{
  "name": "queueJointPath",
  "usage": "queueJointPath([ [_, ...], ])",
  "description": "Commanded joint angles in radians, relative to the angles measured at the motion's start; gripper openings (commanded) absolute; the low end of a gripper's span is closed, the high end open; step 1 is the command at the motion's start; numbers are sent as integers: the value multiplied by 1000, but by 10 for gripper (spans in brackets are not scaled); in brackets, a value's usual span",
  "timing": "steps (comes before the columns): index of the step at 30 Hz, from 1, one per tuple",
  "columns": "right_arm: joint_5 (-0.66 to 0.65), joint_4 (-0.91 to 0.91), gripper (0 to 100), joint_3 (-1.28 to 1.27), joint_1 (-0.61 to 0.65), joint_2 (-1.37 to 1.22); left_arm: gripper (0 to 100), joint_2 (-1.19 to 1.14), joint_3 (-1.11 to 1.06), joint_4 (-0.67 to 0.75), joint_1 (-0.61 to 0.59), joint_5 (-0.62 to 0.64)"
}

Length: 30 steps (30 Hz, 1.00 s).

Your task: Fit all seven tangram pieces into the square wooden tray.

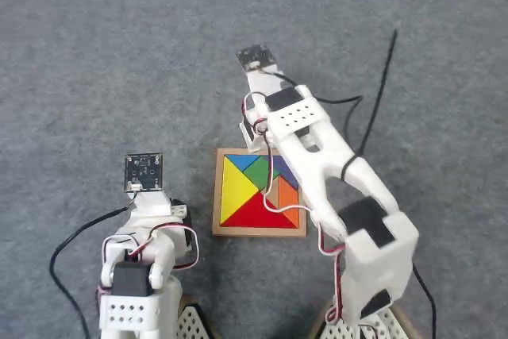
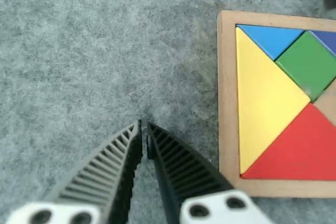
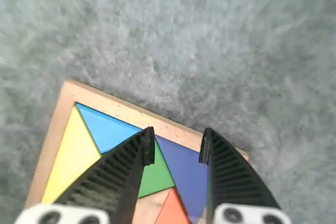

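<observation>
The square wooden tray (image 1: 217,196) lies mid-table with coloured pieces in it: a yellow triangle (image 1: 235,188), a red triangle (image 1: 258,213), a blue triangle (image 1: 241,161), a green square (image 1: 257,172) and an orange piece (image 1: 288,196). A small patch of bare wood (image 3: 149,206) shows between green and orange. My right gripper (image 3: 176,145) hangs open over the tray's far edge, above the indigo piece (image 3: 184,174), holding nothing. My left gripper (image 2: 144,125) is shut and empty over the carpet, to the left of the tray (image 2: 227,103).
Grey carpet covers the table on all sides of the tray. The right arm (image 1: 317,156) stretches across the tray's right part and hides some of it. A black cable (image 1: 379,93) runs over the carpet at the back right.
</observation>
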<state>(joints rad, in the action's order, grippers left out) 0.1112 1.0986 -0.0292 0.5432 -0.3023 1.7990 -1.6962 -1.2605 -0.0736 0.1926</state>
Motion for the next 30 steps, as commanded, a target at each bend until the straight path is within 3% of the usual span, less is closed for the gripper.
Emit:
queueJointPath([
  [1,-5,-16,150,-23,-16,153,14,20,13,-2,-6,-9],
  [14,-12,-242,110,-433,-15,234,14,20,13,-2,-6,-9],
  [20,-12,-243,110,-434,-31,185,14,20,13,-2,-6,-9],
  [30,-11,-148,108,-601,-84,693,14,20,13,-2,-6,-9],
])
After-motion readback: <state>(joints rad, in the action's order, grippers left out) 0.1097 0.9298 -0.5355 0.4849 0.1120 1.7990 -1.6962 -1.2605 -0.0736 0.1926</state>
